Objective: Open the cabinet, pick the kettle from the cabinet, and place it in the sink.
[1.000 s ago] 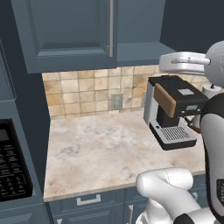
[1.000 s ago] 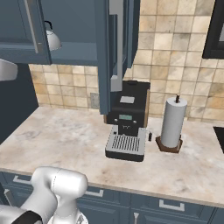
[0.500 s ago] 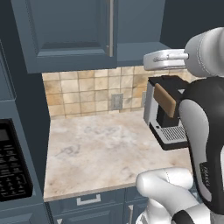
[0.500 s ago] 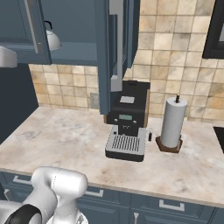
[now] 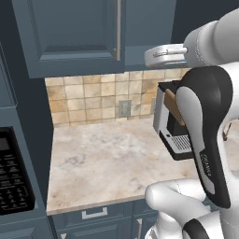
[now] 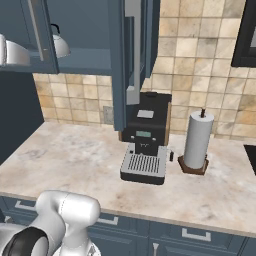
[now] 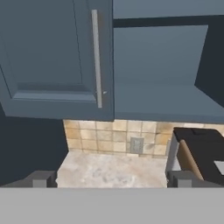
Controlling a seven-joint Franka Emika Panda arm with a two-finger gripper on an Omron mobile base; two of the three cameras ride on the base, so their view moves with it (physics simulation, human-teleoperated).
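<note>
Partly hidden behind the white arm in the left base view, the coffee machine (image 5: 170,126) shows little more than its side and drip tray. Up close in the hand view, the gripper (image 7: 111,178) stands wide apart, holding and touching nothing. Farther off, the cabinet (image 7: 52,57) has one door shut and the other swung open. Its kettle (image 6: 59,44) sits on the shelf inside, half masked by a door edge.

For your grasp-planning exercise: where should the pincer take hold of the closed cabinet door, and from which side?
Grip the slim vertical silver handle on the closed door, coming straight at its front with fingers either side. The bar stands proud along the door's right edge; the recessed panel offers no hold.
</note>
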